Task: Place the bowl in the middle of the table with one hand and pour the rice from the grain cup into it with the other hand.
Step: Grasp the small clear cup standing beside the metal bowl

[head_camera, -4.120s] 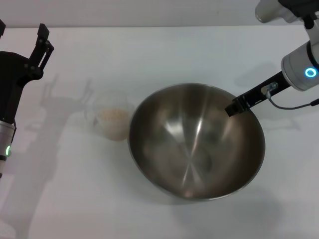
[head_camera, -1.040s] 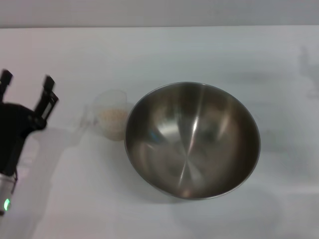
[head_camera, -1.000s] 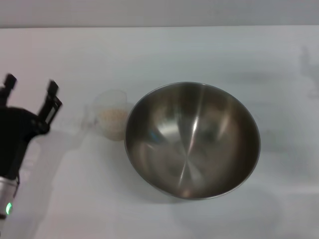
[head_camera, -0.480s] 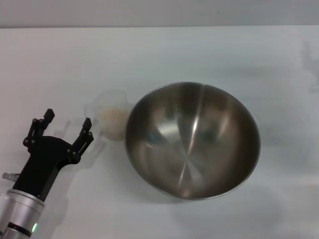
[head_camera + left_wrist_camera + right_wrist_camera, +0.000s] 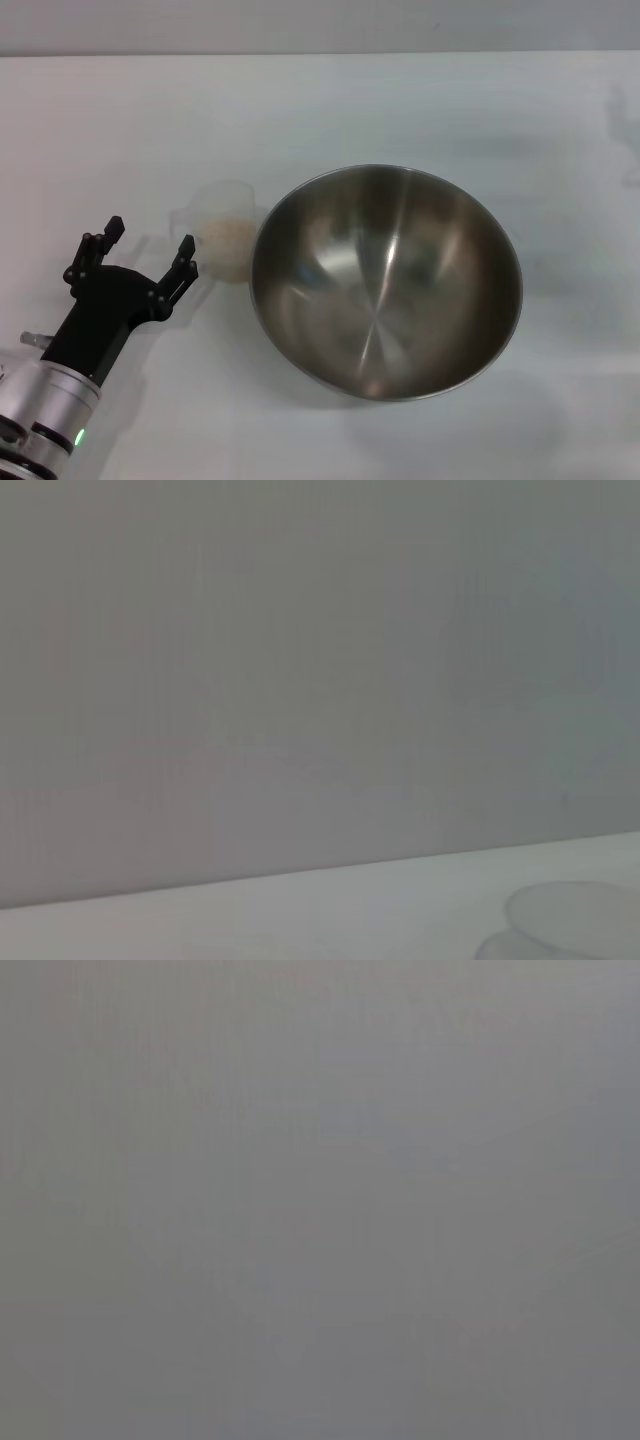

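Note:
The steel bowl (image 5: 386, 280) sits on the white table (image 5: 330, 110), a little right of the middle. The clear grain cup (image 5: 225, 243) stands upright just left of the bowl's rim, with pale rice (image 5: 227, 235) in its bottom. My left gripper (image 5: 148, 254) is open, low over the table just left of the cup, its fingers pointing toward the cup's handle side and not touching it. The cup's rim also shows faintly in the left wrist view (image 5: 575, 917). My right gripper is out of view; its wrist view shows only flat grey.
The table's far edge (image 5: 320, 53) runs across the top of the head view, with a grey wall behind it. A faint shadow lies at the far right edge.
The right arm, which held the bowl's rim at first, has left the view. My left gripper has come down and moved right toward the cup, still open. Bowl and cup have not moved.

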Controlling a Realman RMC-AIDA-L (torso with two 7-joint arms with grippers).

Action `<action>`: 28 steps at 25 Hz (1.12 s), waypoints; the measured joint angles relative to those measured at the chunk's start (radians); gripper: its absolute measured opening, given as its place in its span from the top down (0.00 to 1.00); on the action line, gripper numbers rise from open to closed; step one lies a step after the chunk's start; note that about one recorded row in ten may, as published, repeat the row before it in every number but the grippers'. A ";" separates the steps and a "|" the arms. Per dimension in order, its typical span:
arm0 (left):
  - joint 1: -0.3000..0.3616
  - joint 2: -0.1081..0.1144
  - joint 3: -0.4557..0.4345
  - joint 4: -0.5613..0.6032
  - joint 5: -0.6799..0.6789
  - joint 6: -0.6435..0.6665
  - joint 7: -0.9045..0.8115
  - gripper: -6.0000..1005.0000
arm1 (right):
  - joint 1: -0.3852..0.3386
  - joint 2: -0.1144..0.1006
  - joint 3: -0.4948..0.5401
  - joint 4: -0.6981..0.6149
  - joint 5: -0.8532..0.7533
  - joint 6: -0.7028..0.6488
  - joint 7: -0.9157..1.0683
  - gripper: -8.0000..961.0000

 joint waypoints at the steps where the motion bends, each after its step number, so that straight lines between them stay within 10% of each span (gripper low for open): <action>1: -0.005 0.000 -0.001 0.005 0.000 -0.001 0.000 0.14 | -0.001 0.000 0.001 0.001 0.000 0.000 0.002 0.51; 23: -0.078 0.000 -0.072 0.036 0.000 -0.081 0.001 0.14 | -0.012 0.003 0.004 -0.003 0.000 0.005 0.006 0.51; 28: -0.075 0.000 -0.067 0.033 0.003 -0.077 0.001 0.29 | -0.009 0.003 0.006 0.001 0.000 0.006 0.007 0.51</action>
